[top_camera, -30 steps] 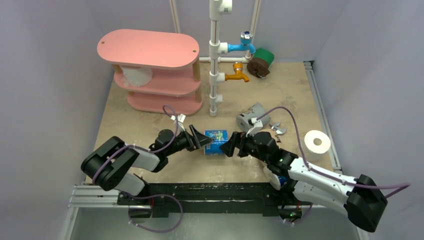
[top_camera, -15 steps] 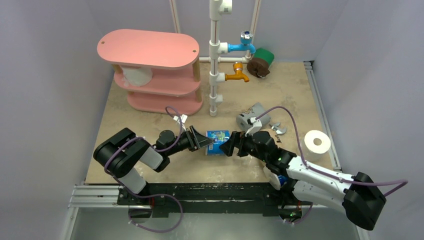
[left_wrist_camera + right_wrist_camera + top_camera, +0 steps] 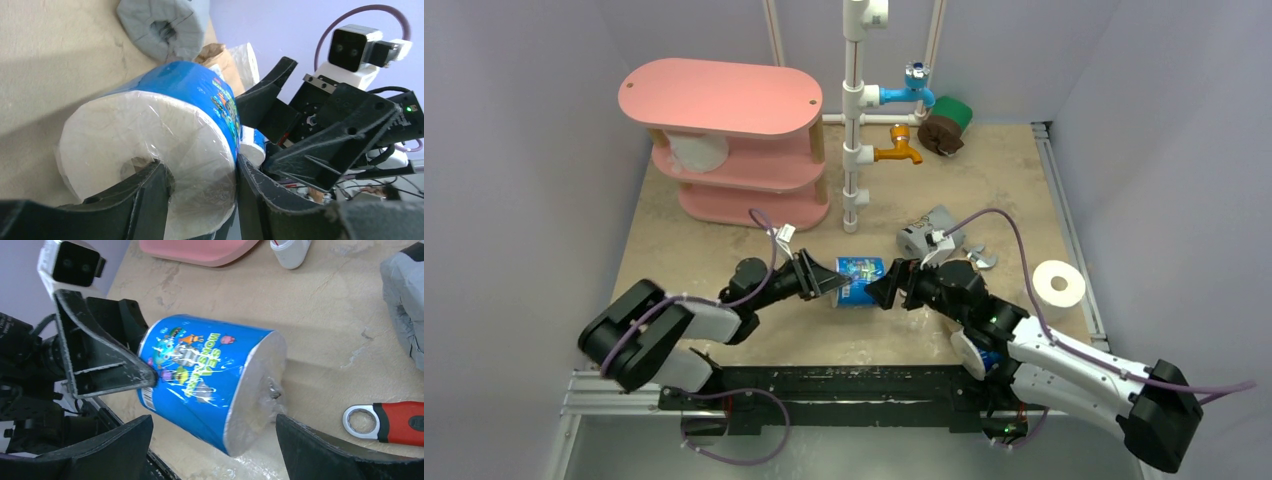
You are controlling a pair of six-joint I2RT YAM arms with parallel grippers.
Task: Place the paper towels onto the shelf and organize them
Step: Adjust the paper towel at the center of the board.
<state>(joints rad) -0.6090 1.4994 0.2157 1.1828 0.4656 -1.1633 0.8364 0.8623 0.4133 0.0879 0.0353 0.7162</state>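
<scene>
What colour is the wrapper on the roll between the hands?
Blue wrapper with cartoon prints; clearest in right wrist view.

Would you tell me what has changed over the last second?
The left gripper closed on the blue roll, one finger at the core, one outside. The right gripper stayed open around its other end; the shelf did not move.

High rear overview; close opposing wrist views, blue roll [image 3: 857, 281] common.

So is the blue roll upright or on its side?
On its side: the blue roll lies with its flat white end facing the left tool, printed wrapper up.
</scene>
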